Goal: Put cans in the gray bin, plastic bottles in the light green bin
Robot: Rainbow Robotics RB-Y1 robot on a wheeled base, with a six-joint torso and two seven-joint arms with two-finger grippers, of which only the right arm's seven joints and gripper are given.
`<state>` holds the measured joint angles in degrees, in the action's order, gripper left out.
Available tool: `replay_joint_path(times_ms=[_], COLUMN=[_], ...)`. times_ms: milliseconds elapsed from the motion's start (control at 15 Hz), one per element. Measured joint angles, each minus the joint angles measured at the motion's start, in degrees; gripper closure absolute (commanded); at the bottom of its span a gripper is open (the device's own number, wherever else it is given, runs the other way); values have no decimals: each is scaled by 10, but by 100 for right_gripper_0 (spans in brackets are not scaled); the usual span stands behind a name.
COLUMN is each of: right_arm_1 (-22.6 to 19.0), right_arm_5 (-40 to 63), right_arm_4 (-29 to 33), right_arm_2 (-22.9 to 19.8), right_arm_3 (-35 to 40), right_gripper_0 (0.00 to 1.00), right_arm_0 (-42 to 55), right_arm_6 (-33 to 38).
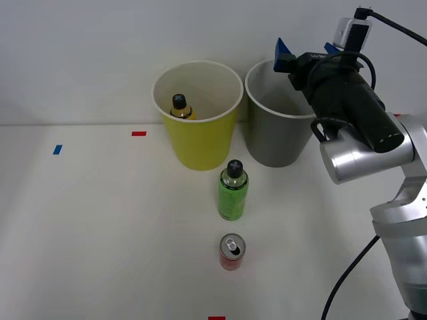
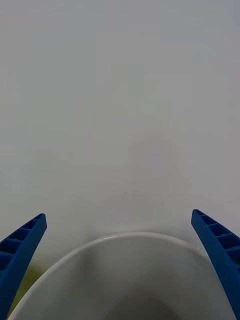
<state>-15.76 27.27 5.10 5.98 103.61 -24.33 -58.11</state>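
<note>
Right gripper (image 2: 120,270), fingers apart and empty, above gray bin (image 1: 277,137); likely post-drop; next: reach toward the robot, below, for red can (image 1: 231,252).

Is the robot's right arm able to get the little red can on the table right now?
Probably yes. The red can stands alone in the open, apart from the green bottle behind it. The right tool is open and empty up over the gray bin, so it would have to swing down first.
</note>
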Motion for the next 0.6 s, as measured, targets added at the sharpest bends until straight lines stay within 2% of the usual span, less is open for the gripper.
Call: replay_joint_path(times_ms=[267,600], right_arm_1=[-18,-59], right_arm_5=[-16,-16], right_arm_4=[-31,-59], right_arm_2=[0,3], right_arm_3=[8,115], right_gripper_0=[0,0], right_arm_0=[8,93], right_arm_6=[-5,-6])
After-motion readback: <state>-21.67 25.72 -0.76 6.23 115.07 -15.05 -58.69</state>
